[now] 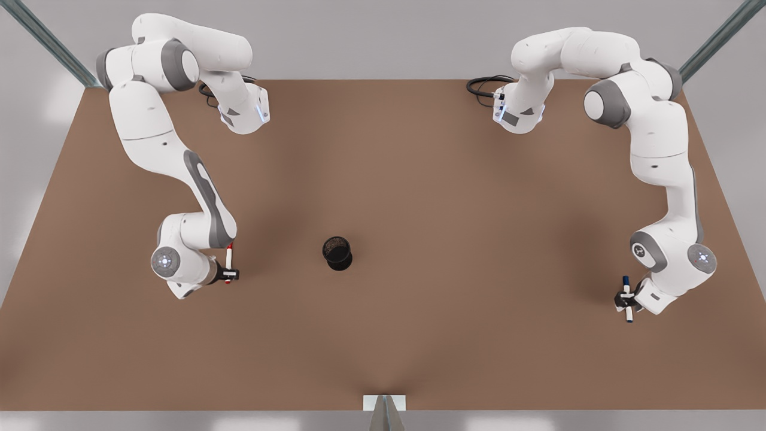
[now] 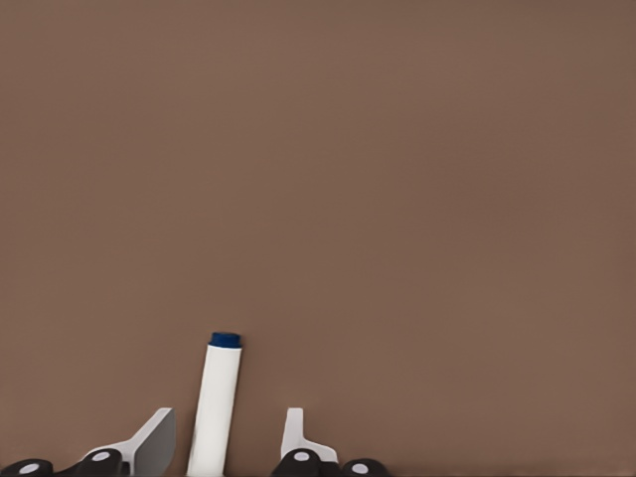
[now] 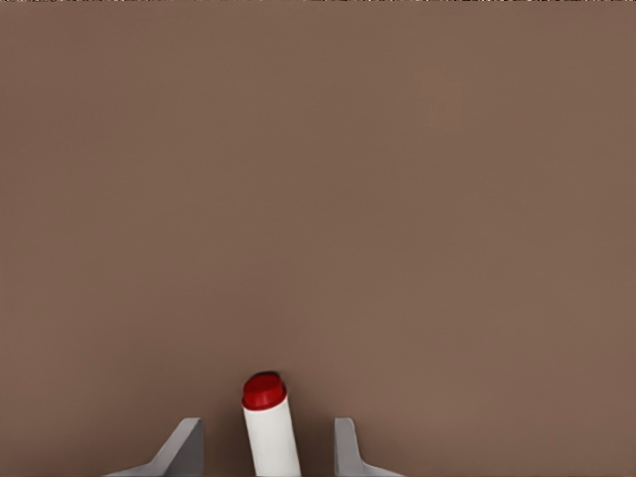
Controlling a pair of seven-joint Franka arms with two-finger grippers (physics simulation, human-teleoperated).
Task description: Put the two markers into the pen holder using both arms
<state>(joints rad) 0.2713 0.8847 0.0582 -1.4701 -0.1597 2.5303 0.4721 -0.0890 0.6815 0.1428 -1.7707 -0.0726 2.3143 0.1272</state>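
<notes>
No text, label, brand, number or sign can be read anywhere in these pictures. The white barrels of the red marker point(image 1: 228, 262) and the blue marker point(image 1: 626, 297) are plain, the black mesh pen holder point(image 1: 337, 253) bears no marking, and the brown table point(image 1: 419, 197) and the white arm housings carry no lettering.

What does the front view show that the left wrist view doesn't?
Front view adds: the holder mid-table, and the red marker at the right pincer. Left wrist view adds: gaps between the left pincer's fingers and the blue marker, so it is open. Shared: blue marker, left pincer, brown table.
</notes>
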